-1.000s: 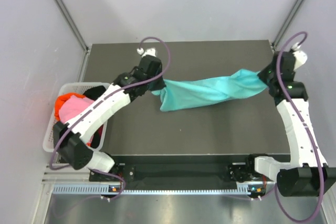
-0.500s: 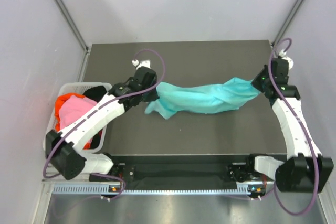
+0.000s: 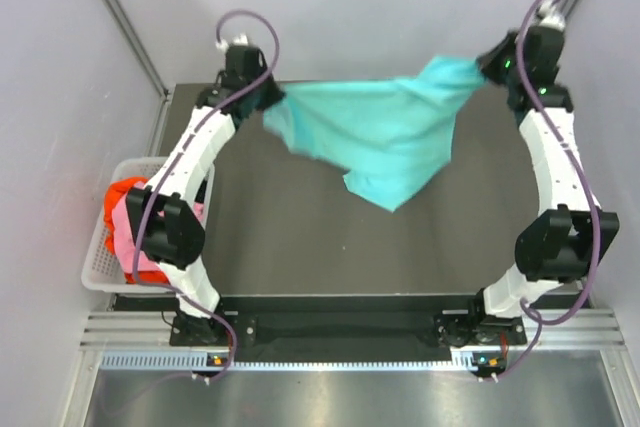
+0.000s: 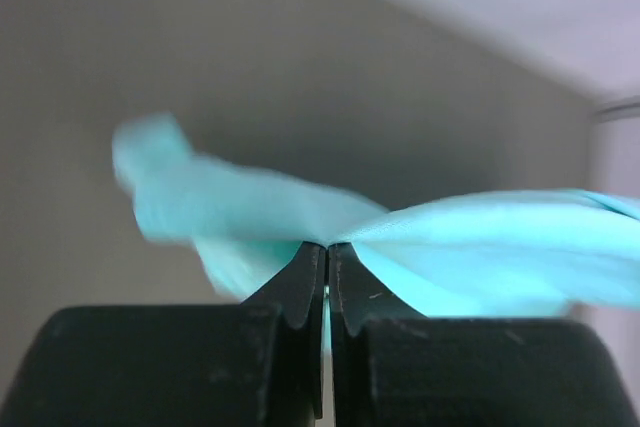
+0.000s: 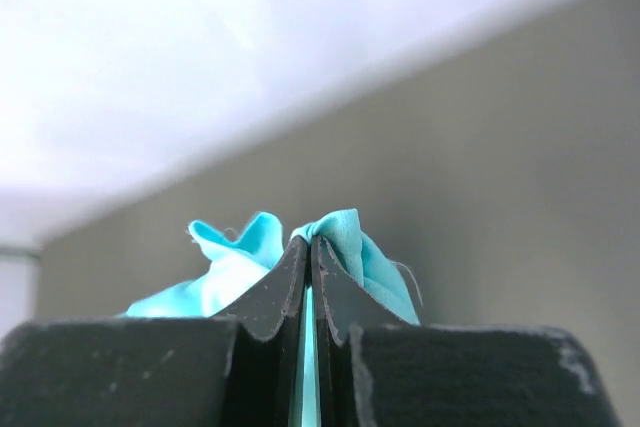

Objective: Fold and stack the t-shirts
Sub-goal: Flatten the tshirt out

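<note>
Aloft, teal t-shirt (image 3: pixel 385 137) spans far table (image 3: pixel 300 237) edge (left fingers (image 4: pixel 295 292), right fingers (image 5: pixel 285 292) pinching corners).

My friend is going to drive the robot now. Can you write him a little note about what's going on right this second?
Left gripper: jaws shut on one end of the teal shirt.
Right gripper: jaws shut on the other end.
The teal shirt hangs spread between them, held up over the far part of the table.
The pink shirt and red-orange shirt lie bunched in the white basket on the left.
Done: nothing folded or stacked yet.
Left: lay the teal shirt flat, fold it, then do the others.
</note>
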Controlling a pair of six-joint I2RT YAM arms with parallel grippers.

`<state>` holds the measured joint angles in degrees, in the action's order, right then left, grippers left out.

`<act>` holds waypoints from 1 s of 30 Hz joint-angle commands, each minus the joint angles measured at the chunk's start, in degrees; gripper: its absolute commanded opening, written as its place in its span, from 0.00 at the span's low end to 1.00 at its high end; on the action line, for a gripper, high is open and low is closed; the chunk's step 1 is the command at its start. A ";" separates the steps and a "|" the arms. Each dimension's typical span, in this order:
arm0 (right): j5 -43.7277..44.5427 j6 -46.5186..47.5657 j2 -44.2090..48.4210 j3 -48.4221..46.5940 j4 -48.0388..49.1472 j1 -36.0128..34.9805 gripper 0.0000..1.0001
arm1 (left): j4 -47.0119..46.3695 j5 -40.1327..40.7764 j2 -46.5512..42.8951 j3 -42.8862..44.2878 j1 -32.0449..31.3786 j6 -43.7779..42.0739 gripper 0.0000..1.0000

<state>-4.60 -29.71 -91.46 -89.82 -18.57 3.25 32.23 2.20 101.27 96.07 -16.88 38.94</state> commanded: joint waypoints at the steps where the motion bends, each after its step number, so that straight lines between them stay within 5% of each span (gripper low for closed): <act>1: -1.21 2.64 1.81 -17.47 0.39 1.76 0.00 | -8.57 -4.74 -5.81 12.30 -1.13 0.69 0.00; 5: -1.64 2.38 7.33 -14.09 -0.77 2.03 0.00 | -17.45 -8.43 -15.12 -8.97 -1.22 4.12 0.00; 11: -1.37 0.62 21.90 20.48 -1.65 2.03 0.00 | -24.32 -11.60 -26.47 -45.02 -3.06 8.17 0.00; 13: -2.08 0.01 26.74 28.61 0.01 2.03 0.00 | -21.96 -11.43 -26.74 -50.17 -4.03 8.09 0.09; 14: -2.60 -0.51 28.08 32.39 0.81 2.03 0.00 | -20.47 -11.16 -26.48 -53.41 -4.29 7.82 0.22; 17: -3.93 -1.31 31.78 44.53 2.31 2.03 0.00 | -13.17 -8.09 -25.95 -53.89 -4.47 5.89 0.44; 22: -3.40 -3.24 34.68 56.50 3.71 2.03 0.02 | -8.94 -2.73 -25.78 -45.73 -4.56 2.29 0.60; 30: -2.07 -3.68 36.70 60.55 3.36 1.94 0.05 | -8.42 5.63 -9.71 -22.45 -3.33 -3.25 0.59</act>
<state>-6.90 -32.82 -56.29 -29.63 -18.79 4.73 23.79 3.97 85.97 67.33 -20.97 39.05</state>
